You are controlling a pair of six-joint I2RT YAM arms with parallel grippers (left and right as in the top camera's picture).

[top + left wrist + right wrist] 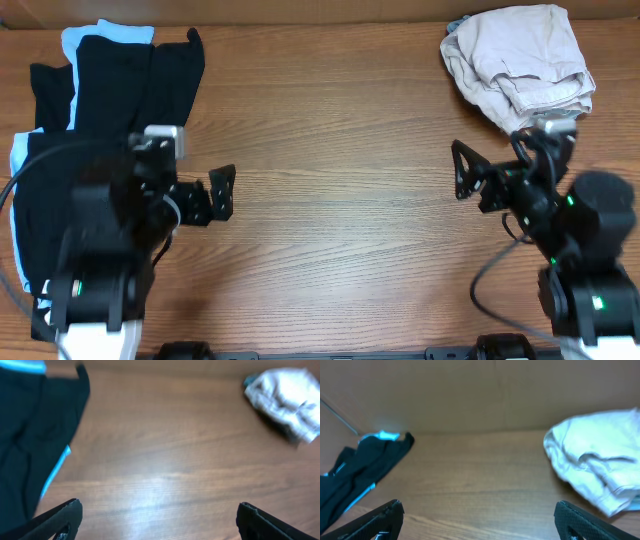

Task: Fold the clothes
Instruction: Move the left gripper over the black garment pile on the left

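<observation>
You have: one black-and-light-blue clothes heap point(100, 120), one beige garment point(520, 60), one wood-grain counter point(340, 130), one brown wall point(470, 395) behind. Left end effector point(226, 192) and right end effector point(459, 170): spread wide, holding nothing.

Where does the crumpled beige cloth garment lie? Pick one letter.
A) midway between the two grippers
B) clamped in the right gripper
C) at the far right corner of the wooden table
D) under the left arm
C: the crumpled beige cloth garment sits bunched at the far right corner of the wooden table, and the right gripper is open and holds nothing.
</observation>
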